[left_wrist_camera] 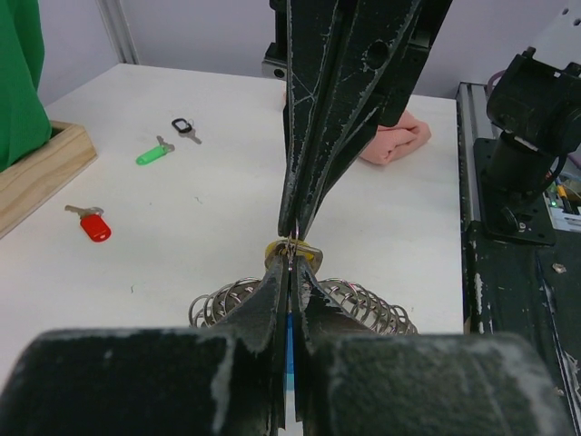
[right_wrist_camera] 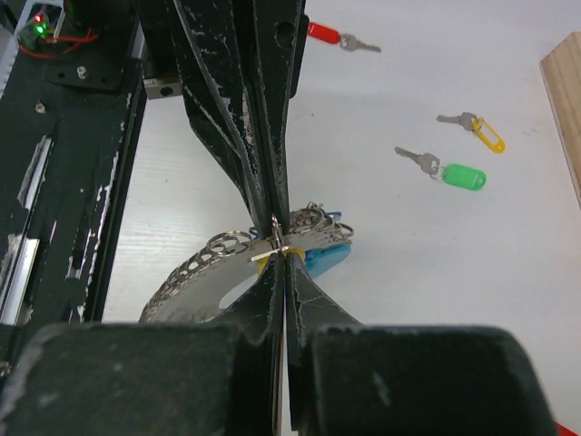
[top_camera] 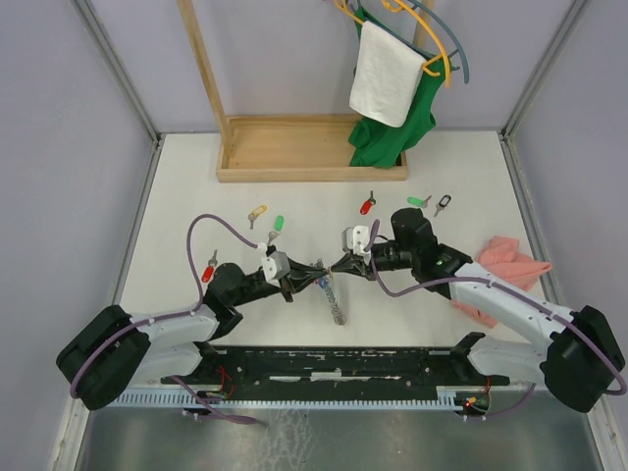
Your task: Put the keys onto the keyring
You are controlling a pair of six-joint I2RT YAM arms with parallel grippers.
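Keyring hangs at the centre of the top view, lifted between the two arms, its grey coil trailing down toward the lower middle of the frame above the white bench. The left gripper is closed tight, and in the left wrist view a strip of the light-blue tube shows between its fingers. The right gripper meets it tip to tip with its jaws pressed together. A small silver and yellow piece sits right at its fingertips, but whether it is pinched I cannot tell. A blue tag in the bunch lies just beside that spot.

Loose keys lie on the bench, apart from the loop: a yellow key and a green key left of centre, a red key at the left, and another red key, a second green key and a black key right of centre. A pink cloth lies at the right. A wooden rack stands at the top with a white towel and a green garment.
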